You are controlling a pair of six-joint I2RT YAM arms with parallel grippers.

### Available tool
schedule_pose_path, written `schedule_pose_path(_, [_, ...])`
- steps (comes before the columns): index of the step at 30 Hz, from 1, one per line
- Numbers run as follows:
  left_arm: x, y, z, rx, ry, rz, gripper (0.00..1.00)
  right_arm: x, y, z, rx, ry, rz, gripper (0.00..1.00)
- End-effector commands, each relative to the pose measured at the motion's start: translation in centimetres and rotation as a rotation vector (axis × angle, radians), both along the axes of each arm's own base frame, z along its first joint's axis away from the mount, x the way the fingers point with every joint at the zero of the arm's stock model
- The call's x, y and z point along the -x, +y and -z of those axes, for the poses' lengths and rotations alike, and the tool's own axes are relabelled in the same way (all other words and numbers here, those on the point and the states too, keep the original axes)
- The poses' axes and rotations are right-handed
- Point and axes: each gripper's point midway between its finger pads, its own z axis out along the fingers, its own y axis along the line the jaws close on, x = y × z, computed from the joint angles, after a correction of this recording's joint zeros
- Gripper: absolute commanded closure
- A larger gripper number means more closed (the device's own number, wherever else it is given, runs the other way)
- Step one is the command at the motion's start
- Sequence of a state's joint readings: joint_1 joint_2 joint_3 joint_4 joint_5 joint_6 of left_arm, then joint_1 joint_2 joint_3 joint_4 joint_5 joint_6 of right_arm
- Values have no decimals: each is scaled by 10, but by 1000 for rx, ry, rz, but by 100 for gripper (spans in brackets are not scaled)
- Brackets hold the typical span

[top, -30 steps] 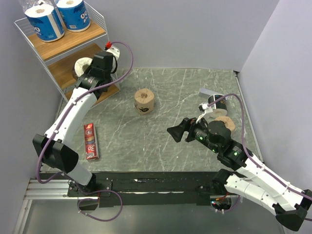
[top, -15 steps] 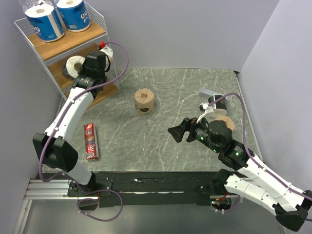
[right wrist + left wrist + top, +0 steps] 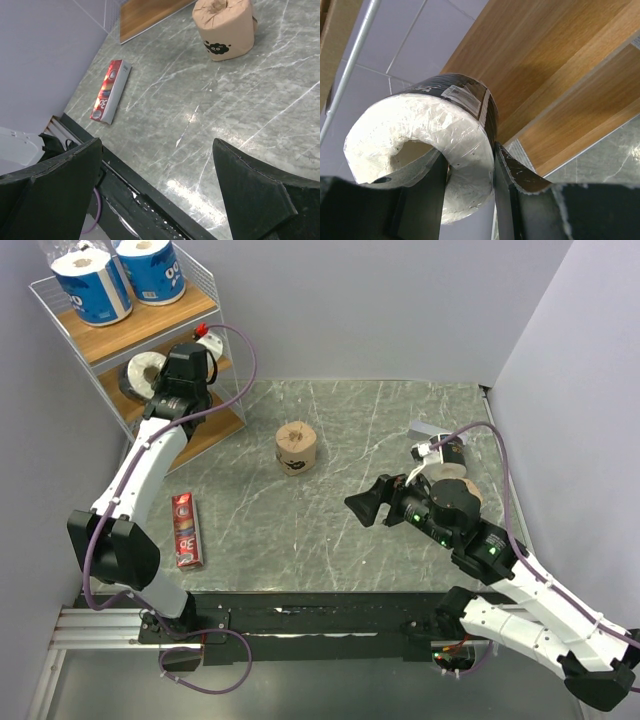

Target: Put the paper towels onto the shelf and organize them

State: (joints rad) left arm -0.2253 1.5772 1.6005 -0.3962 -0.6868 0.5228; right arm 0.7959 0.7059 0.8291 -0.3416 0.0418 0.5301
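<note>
Now the left gripper is clamped on the wall of a black roll, one finger inside the core and the other outside against the wrapper. The roll sits at the fingertips, inside the shelf at its middle board, which runs just beyond the roll. Whether the roll already touches the wood, I cannot tell.

To do this step well, I would lower the roll until its side rests on the board before the jaws part. It should go well in from the front edge and to one side, leaving room beside it for the second black roll. Then the inner finger should come straight back out of the core (a sideways pull could shift the roll).

Two blue rolls stand on the board above the hand. The right gripper hangs spread wide and empty over the table, with a tan roll ahead of it.
</note>
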Motion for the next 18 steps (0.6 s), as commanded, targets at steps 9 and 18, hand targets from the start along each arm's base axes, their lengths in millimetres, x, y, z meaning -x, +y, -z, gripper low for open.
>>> schedule_pose_path(9, [-7, 1, -49, 18, -157, 25, 57, 3, -14, -34, -36, -37, 43, 3])
schedule_pose_path(18, [-10, 5, -60, 21, -182, 20, 49, 8, -14, -36, -59, -27, 34, 3])
